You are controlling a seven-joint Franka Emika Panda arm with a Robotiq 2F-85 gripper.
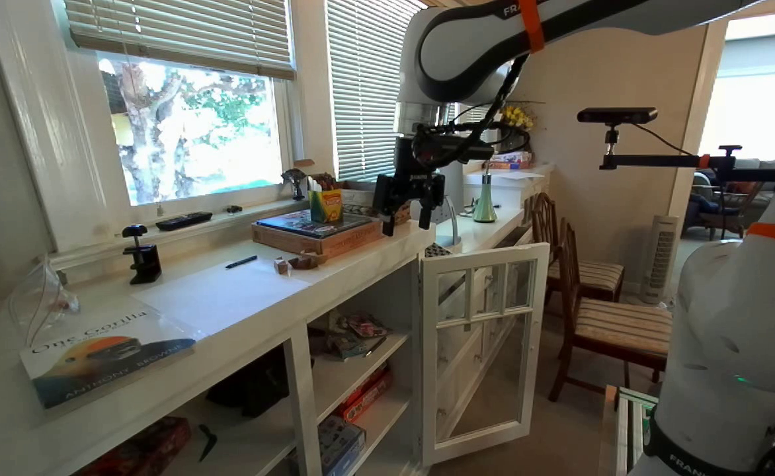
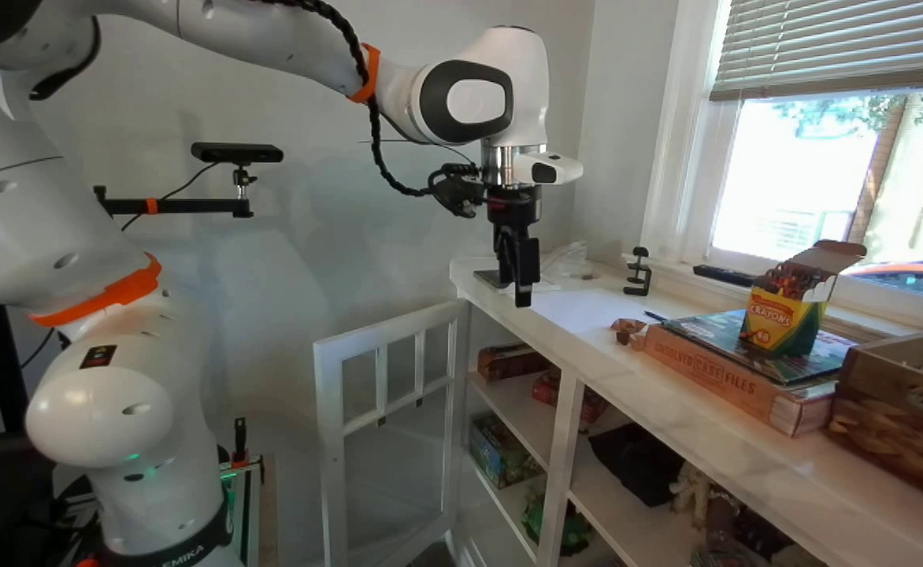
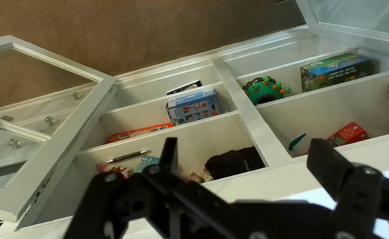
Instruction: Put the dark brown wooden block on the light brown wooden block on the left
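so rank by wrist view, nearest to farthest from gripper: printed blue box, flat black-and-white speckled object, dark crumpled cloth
1. Dark crumpled cloth: nearest the gripper, upper shelf, left of the white divider.
2. Printed blue box: next level down, also left.
3. Flat black-and-white speckled object: lowest level, left too.

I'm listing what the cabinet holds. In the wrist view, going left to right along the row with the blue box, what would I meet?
Red box, blue box, white divider, rounded green item, green box.
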